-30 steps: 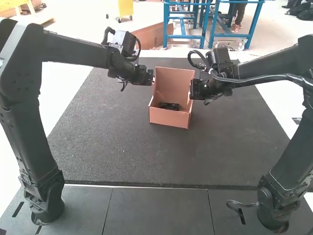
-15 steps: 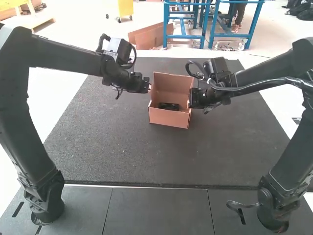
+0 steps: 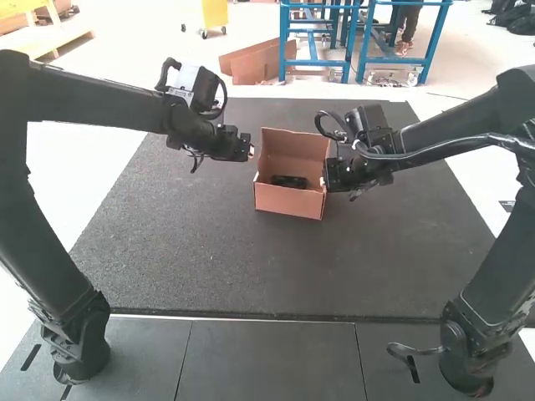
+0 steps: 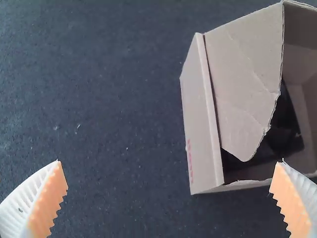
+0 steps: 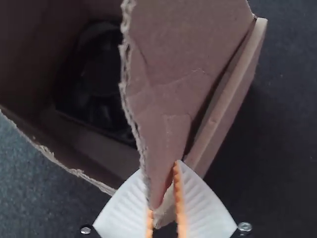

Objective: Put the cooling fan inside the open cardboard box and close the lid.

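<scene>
The brown cardboard box (image 3: 288,199) sits mid-mat with its lid (image 3: 294,149) standing up at the back. The black cooling fan (image 3: 289,180) lies inside; the right wrist view also shows the fan (image 5: 94,94) at the bottom of the box. My right gripper (image 3: 332,175) is at the box's right side, shut on the right side flap (image 5: 183,74), its pads (image 5: 176,198) pinching the flap's edge. My left gripper (image 3: 243,148) hangs open just left of the box, touching nothing. In the left wrist view the box (image 4: 200,124) lies between the wide-spread fingers (image 4: 47,196), its left flap (image 4: 242,94) leaning inward.
A dark mat (image 3: 192,242) covers the table around the box, with bare mat in front and on both sides. The table's pale surface (image 3: 109,159) shows past the mat's left edge.
My left gripper has drawn back to the left, away from the box's lid, and sunk a little. My right gripper has dropped slightly beside the box. The lid now stands lower.
</scene>
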